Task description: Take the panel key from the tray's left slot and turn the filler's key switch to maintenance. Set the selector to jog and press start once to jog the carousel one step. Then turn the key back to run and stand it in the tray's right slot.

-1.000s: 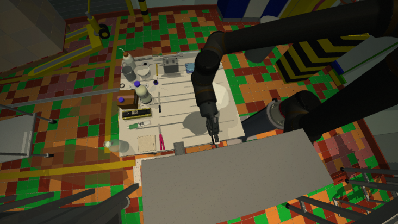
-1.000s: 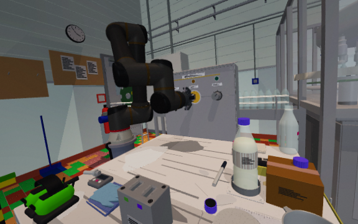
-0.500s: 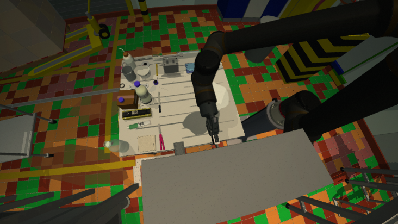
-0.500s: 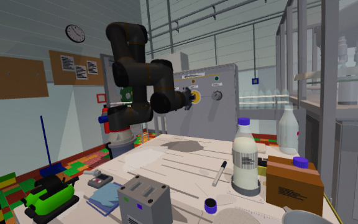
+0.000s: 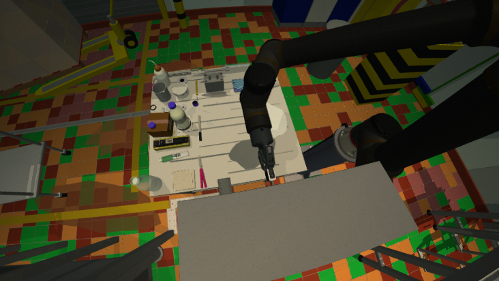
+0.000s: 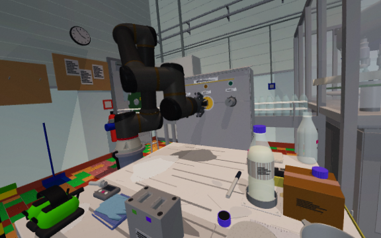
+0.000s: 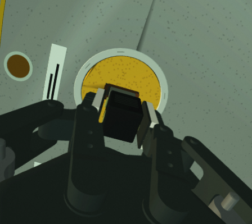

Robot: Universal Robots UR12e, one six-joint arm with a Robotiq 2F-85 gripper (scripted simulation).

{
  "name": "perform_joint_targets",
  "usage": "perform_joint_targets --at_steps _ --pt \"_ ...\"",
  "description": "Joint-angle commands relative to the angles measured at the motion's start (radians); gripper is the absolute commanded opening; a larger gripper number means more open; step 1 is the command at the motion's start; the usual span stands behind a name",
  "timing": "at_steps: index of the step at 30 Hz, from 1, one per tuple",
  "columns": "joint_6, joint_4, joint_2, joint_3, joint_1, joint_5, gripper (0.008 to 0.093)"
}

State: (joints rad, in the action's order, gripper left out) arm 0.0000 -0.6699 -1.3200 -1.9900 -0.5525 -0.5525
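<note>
The panel key (image 7: 122, 118), with a black block head, sits in the filler's yellow key switch (image 7: 121, 84) on the grey control panel (image 6: 220, 105) beyond the table's far end. My gripper (image 7: 123, 125) reaches level to the panel with its fingers on either side of the key head; it is open and holds nothing. To the right of the key switch is the grey selector knob (image 6: 231, 101), with a round lamp above it. The grey key tray (image 6: 153, 211) with two empty slots stands at the table's near end.
A brown box (image 6: 313, 195) with a purple cap sits at the table's right side, beside a milk bottle (image 6: 260, 168) and a black pen (image 6: 233, 183). A second bottle (image 6: 307, 137) stands further back. A blue cloth (image 6: 111, 210) and a green tool (image 6: 50, 206) lie on the left.
</note>
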Motion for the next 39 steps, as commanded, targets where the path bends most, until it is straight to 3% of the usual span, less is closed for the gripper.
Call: perform_joint_targets --at_steps 1,7,21,39 --pt "0.0 0.0 0.0 0.001 0.0 0.0 0.041" --pt "0.0 0.0 0.0 0.001 0.0 0.0 0.052" --pt "0.0 0.0 0.001 0.002 -0.005 -0.004 0.052" --pt "0.0 0.007 0.02 0.029 -0.066 -0.066 0.052"
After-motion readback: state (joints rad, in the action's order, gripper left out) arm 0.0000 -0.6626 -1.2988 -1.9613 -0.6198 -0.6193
